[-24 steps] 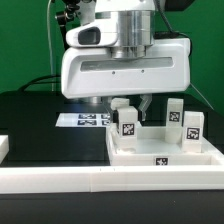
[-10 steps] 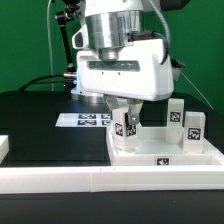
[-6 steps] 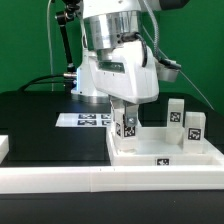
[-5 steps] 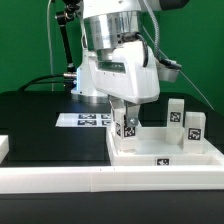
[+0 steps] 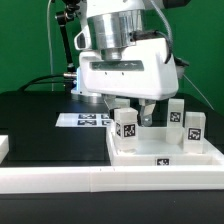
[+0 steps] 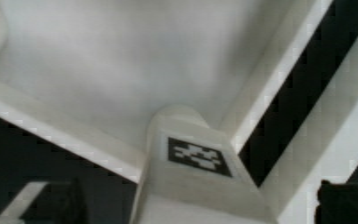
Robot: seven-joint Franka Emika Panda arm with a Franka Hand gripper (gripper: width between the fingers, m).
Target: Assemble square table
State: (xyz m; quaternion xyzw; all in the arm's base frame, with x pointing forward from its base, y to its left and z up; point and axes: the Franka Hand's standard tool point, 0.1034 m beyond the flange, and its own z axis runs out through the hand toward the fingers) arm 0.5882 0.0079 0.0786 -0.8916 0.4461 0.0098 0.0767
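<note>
The square table's white top [image 5: 165, 152] lies on the black table at the exterior view's right. Four white leg blocks stand upright on it, three with tags in view: two at the left, two at the right [image 5: 175, 112] [image 5: 192, 127]. My gripper [image 5: 130, 110] hangs over the front left leg, open, with a finger [image 5: 147, 115] on either side and a gap between each and the block. In the wrist view that leg's tag [image 6: 197, 155] sits between the dark fingertips [image 6: 345, 200], with the top's surface [image 6: 123, 70] beyond.
The marker board [image 5: 82, 119] lies flat on the black table behind the top's left side. A long white rail [image 5: 100, 183] runs along the front edge. A small white block [image 5: 4, 147] shows at the exterior view's far left.
The jaws have spread apart and let go of the front left leg, which stays upright where it was. The hand has also turned about its axis.
</note>
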